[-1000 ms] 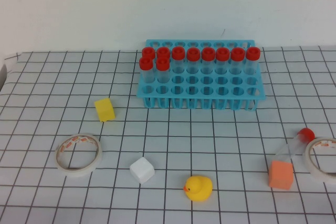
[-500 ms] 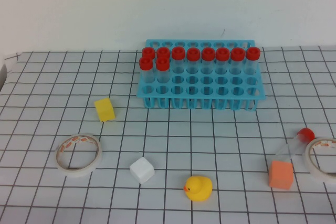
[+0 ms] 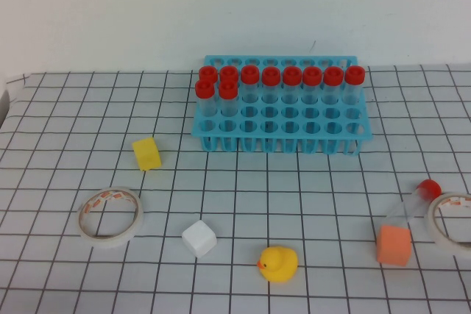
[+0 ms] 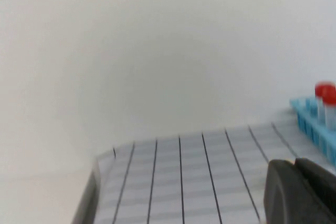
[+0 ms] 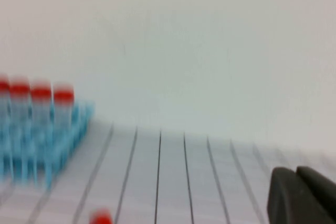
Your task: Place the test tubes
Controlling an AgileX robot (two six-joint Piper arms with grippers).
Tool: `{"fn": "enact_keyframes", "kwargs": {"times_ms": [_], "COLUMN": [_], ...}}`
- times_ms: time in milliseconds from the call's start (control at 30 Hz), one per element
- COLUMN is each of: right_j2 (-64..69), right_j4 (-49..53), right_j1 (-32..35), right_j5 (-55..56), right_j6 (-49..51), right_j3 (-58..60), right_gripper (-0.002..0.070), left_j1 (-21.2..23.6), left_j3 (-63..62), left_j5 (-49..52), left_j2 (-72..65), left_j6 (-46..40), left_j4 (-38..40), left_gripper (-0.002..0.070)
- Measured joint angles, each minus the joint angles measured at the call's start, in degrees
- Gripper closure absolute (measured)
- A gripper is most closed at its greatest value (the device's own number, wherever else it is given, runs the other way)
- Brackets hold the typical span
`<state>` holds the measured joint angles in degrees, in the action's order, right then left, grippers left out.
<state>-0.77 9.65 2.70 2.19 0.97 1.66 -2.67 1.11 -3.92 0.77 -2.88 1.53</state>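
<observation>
Nearest on the table (image 3: pixel 309 204) stands a duck (image 3: pixel 278 263), with a white cube (image 3: pixel 199 238) to its left and an orange cube (image 3: pixel 394 245) to its right. A tape roll (image 3: pixel 110 215) lies on the left and a second roll (image 3: pixel 450 222) lies at the right edge.

The one loose tube (image 3: pixel 408 207) lies on its side at the right. Its foot is against the orange cube, and its red cap (image 3: pixel 428 188) points away, just beside the second roll.

Further back is a yellow cube (image 3: pixel 146 154). Beyond it is the blue rack (image 3: pixel 283 134), which holds a row of eight capped tubes (image 3: pixel 292 76) and two more (image 3: pixel 215 90) in front at the left end. Many holes are free.

Neither arm shows from above. The left fingers (image 4: pixel 281 192) are closed on nothing, low over the table's left side and well apart from the rack. The right fingers (image 5: pixel 283 195) are likewise closed and empty, over the right side with the rack just to the left.

The tube is probably light and stiff, with a smooth round wall, so it would roll at a nudge and slip in a loose pinch. If it is glass, a hard squeeze could crack it.

The best hold looks to be across the bare barrel just under the cap. The fingers would go either side of its length, clear of the cube and the roll. The cap's rim would then stop the tube sliding down once it is tipped upright for a hole. The right arm looks the nearer one, and its fingers must open first.
</observation>
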Motion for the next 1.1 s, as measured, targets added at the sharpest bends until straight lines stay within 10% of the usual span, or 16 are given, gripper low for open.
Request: {"fn": "enact_keyframes", "kwargs": {"times_ms": [633, 1100], "right_j2": [0.0, 12.7], "right_j4": [-11.6, -23.1], "right_j1": [0.0, 0.0], "right_j5": [27.7, -22.9], "right_j6": [0.4, 1.3], "right_j3": [-0.4, -32.3], "right_gripper": [0.0678, 0.0678], "left_j1": [0.0, 0.0], "left_j3": [-1.0, -27.1], "left_j5": [-26.1, 11.2], "left_j2": [0.0, -13.9], "left_j6": [0.8, 1.1], "left_j4": [-0.1, 0.8], "left_gripper": [0.0676, 0.0676]}}
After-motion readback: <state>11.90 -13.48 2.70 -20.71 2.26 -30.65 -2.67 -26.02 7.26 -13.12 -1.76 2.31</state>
